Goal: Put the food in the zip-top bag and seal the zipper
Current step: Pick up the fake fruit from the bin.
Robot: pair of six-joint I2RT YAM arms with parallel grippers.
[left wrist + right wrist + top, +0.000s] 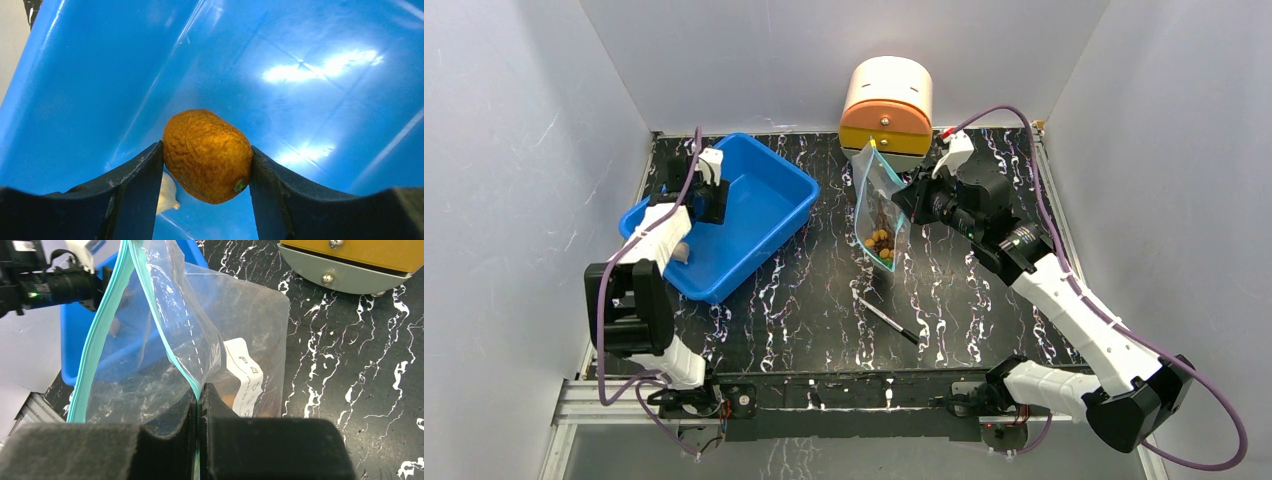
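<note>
Inside the blue tray [769,190], my left gripper [206,149] is shut on one piece of the food, an orange lump [207,155] with a small green stem mark, pressed between both fingers. A pale piece [167,192] lies on the tray floor below it. The zip-top bag [879,200] hangs upright near the table's middle, with brown and orange food [879,240] at its bottom. My right gripper [200,390] is shut on the bag's edge at the teal zipper [95,335]. The bag's mouth gapes open toward the tray, and its white label [245,375] faces the right wrist camera.
A cream and orange rounded container [886,105] stands at the back, just behind the bag. A thin white pen with a black end [886,318] lies on the black marbled table [984,300] in front of the bag. White walls close in the left, right and back sides.
</note>
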